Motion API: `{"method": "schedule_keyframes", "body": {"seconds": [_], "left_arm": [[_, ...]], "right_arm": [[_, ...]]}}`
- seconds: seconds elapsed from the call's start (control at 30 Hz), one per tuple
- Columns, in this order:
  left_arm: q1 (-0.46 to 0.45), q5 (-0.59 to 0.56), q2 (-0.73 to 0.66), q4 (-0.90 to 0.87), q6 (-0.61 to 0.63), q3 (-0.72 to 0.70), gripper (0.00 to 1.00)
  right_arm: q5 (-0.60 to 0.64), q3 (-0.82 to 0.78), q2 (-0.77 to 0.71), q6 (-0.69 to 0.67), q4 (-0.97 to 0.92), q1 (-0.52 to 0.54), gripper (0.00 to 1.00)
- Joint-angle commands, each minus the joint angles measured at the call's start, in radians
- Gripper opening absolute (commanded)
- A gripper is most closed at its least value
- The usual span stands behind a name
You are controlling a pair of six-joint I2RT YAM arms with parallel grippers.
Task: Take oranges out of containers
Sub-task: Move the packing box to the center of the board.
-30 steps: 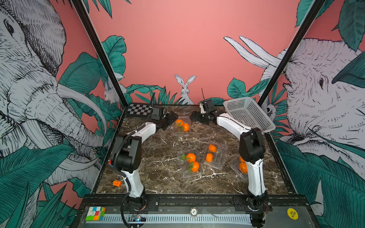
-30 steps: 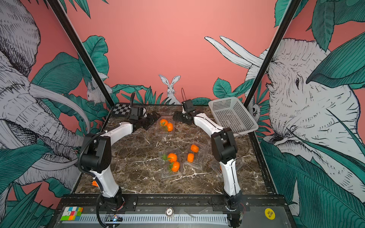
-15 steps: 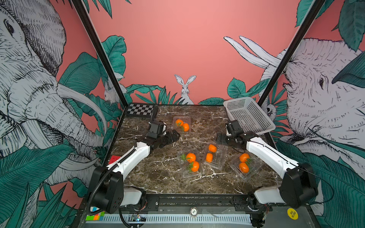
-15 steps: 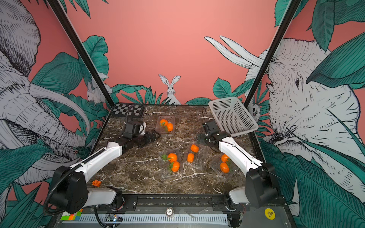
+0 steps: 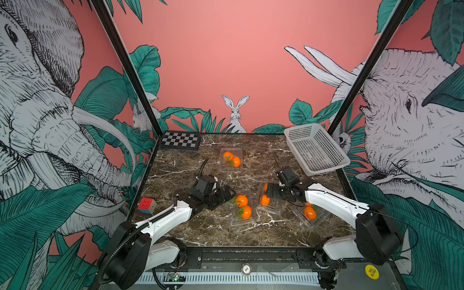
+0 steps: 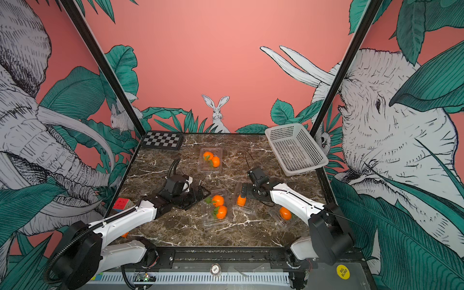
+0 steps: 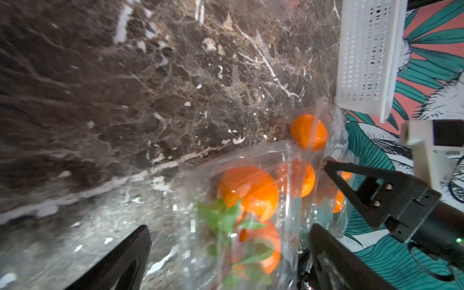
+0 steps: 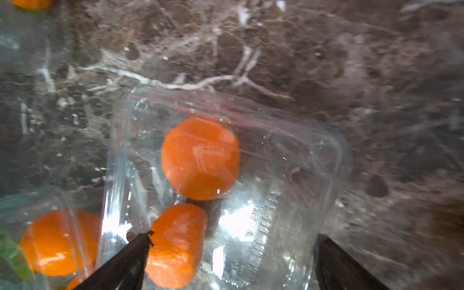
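Several clear containers lie on the marble table, each with oranges inside. The far container [image 5: 230, 160] holds two oranges. My left gripper [image 5: 224, 197] is open beside the near middle container [image 5: 242, 209] with two leafy oranges [image 5: 241, 200]; in the left wrist view that container [image 7: 241, 216] lies between the spread fingers [image 7: 136, 248]. My right gripper [image 5: 269, 192] is open over another container [image 5: 268, 204]; the right wrist view shows two oranges [image 8: 200, 158] in that container [image 8: 288, 155]. A further container [image 5: 311, 216] with an orange lies under my right arm.
A white perforated basket [image 5: 315, 148] leans at the back right. A checkerboard [image 5: 180, 140] lies at the back left. A colour cube [image 5: 147, 205] sits at the table's left edge. The two grippers are close together, with the middle container between them.
Both arms have drawn back from the far container at the back of the table to the near containers. Both grippers stay open.
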Motion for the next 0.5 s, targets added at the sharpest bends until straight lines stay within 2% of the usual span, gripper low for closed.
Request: {"method": "schedule_keyframes", "body": {"seconds": [0.0, 0.17, 0.33, 0.47], "left_arm": [[-0.028, -0.005, 0.013, 0.156, -0.122, -0.039, 0.99], [-0.037, -0.052, 0.042, 0.215, -0.16, -0.037, 0.99], [-0.034, -0.094, 0.097, 0.23, -0.151, 0.036, 0.99], [0.019, -0.063, 0.177, 0.21, -0.117, 0.127, 0.99]], "right_arm": [[-0.014, 0.02, 0.041, 0.078, 0.08, 0.042, 0.99], [-0.034, 0.082, 0.126, 0.153, 0.166, 0.068, 0.99], [-0.038, 0.212, 0.247, 0.202, 0.217, 0.068, 0.99], [-0.043, 0.342, 0.36, 0.233, 0.233, 0.067, 0.99]]}}
